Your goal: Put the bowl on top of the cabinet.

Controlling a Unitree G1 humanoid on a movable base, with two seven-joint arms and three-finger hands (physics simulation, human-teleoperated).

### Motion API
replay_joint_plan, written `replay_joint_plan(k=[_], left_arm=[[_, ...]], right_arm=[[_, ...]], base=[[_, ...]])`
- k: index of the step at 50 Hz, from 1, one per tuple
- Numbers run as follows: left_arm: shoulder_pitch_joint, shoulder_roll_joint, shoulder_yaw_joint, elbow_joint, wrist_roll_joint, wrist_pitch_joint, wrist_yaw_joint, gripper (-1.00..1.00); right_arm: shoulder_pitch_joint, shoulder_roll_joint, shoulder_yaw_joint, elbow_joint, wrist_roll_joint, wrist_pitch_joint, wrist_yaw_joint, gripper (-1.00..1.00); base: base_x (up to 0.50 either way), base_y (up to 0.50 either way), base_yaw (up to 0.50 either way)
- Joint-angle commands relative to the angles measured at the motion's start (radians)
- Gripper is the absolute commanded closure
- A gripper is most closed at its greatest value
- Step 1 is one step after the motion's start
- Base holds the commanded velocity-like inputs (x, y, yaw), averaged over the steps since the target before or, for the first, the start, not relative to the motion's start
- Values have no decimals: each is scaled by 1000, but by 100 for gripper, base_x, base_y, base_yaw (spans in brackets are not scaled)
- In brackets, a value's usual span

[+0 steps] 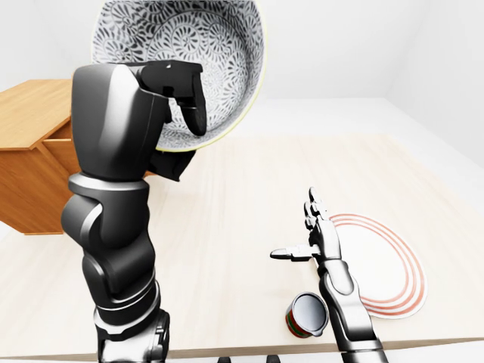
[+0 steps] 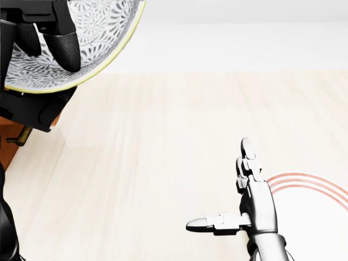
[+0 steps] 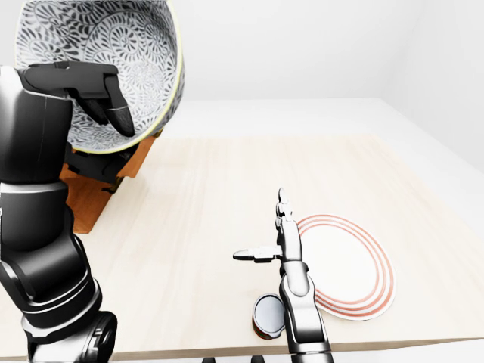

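The left hand (image 1: 162,98) gripped the patterned bowl (image 1: 189,53) by its rim, raised high and tilted beside the wooden cabinet (image 1: 30,162), likely to clear its top, while the right hand (image 1: 314,242) hovered open above the table (image 1: 227,227).

The left hand (image 1: 162,98) holds the patterned bowl (image 1: 181,60) high at the left-eye view's upper left, clamped on its rim, with open air beneath it. The wooden cabinet (image 1: 34,162) stands just behind and below; how much gap separates bowl and cabinet top is hard to judge. The wide middle of the table (image 1: 227,219) lies bare. To the right, the splayed right hand (image 1: 314,246) hovers beside a red-ringed plate (image 1: 386,265) and a small can (image 1: 306,314) near the table's edge.
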Motion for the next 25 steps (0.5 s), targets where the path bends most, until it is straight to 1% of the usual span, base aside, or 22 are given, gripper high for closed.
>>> replay_joint_plan(k=[1,4,6,9,11,14,16,18,22,23,25], left_arm=[[-94,132,92,75,-74,0,67,98],[-117,171,115,110,-108,0,88,98],[-137,206,133,164,-127,0,135,98],[-153,240,142,212,-151,0,167,98],[-183,280,164,274,-177,0,199,98],[-201,315,169,330,-204,0,247,98],[-210,334,166,395,-198,0,285,98],[-237,357,179,474,-228,0,322,98],[-267,404,187,596,-258,0,392,98],[-272,411,187,613,-263,0,400,98],[-297,437,191,695,-280,0,432,98]], right_arm=[[7,-1,1,-15,0,5,2,-100],[11,0,1,-25,1,9,3,-100],[10,2,8,-13,-7,0,-1,-100],[15,1,10,-27,-8,7,0,-100],[17,0,7,-35,-4,12,3,-100],[23,1,9,-51,-2,21,5,-100],[28,2,13,-58,-8,20,3,-100],[27,1,12,-53,-6,16,4,-100],[28,0,8,-61,-1,20,6,-100],[27,0,7,-59,-2,20,6,-100],[32,0,9,-71,-3,24,6,-100]], base=[[0,0,0],[0,0,0],[0,0,0],[0,0,0],[0,0,0],[0,0,0],[0,0,0],[0,0,0],[0,0,0],[0,0,0],[0,0,0]])
